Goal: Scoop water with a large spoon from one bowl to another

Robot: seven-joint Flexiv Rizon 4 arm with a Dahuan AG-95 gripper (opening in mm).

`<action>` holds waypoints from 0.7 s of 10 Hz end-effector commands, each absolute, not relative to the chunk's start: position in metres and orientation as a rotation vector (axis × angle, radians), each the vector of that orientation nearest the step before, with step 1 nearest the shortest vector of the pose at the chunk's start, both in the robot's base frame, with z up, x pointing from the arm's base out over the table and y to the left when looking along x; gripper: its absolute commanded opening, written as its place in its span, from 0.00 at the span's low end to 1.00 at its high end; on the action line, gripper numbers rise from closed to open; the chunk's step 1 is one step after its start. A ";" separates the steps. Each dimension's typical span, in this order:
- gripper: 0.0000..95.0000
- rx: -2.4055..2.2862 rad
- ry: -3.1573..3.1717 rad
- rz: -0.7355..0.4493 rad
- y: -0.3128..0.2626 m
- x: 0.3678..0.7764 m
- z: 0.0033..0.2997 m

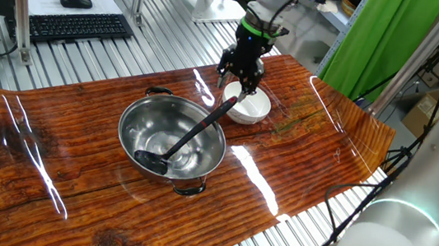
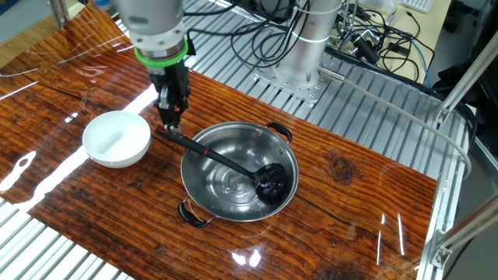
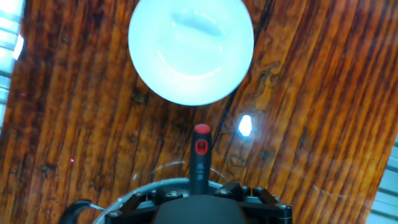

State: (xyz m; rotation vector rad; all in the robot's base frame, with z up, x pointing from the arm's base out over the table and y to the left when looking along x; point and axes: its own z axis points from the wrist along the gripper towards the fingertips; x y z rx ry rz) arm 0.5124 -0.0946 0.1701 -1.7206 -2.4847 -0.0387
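Observation:
The large spoon [image 1: 189, 136], a black ladle, lies in the steel bowl [image 1: 148, 127] with its scoop on the bowl's bottom [image 2: 268, 183]. Its handle leans over the rim toward the white bowl [image 1: 253, 109]. My gripper [image 1: 239, 84] holds the handle near its red-marked end [image 3: 200, 146], between the two bowls. Its fingers [image 2: 173, 117] are closed on the handle, gripping it. The white bowl [image 3: 189, 50] lies straight ahead in the hand view. Water shows only as a faint shine in the steel bowl [image 2: 229, 187].
A keyboard [image 1: 77, 26] and mouse [image 1: 76, 0] lie behind the wooden tabletop [image 1: 49, 162]. A green curtain [image 1: 378, 42] hangs at the back right. A grey robot column [image 1: 406, 235] fills the near right corner. The arm's base [image 2: 299, 70] and cables sit behind the table.

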 end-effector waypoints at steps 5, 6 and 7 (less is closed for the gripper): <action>0.60 -1.716 -2.477 -0.032 -0.095 0.519 0.170; 0.60 -1.716 -2.476 -0.033 -0.094 0.519 0.169; 0.60 -1.714 -2.479 -0.030 -0.093 0.519 0.167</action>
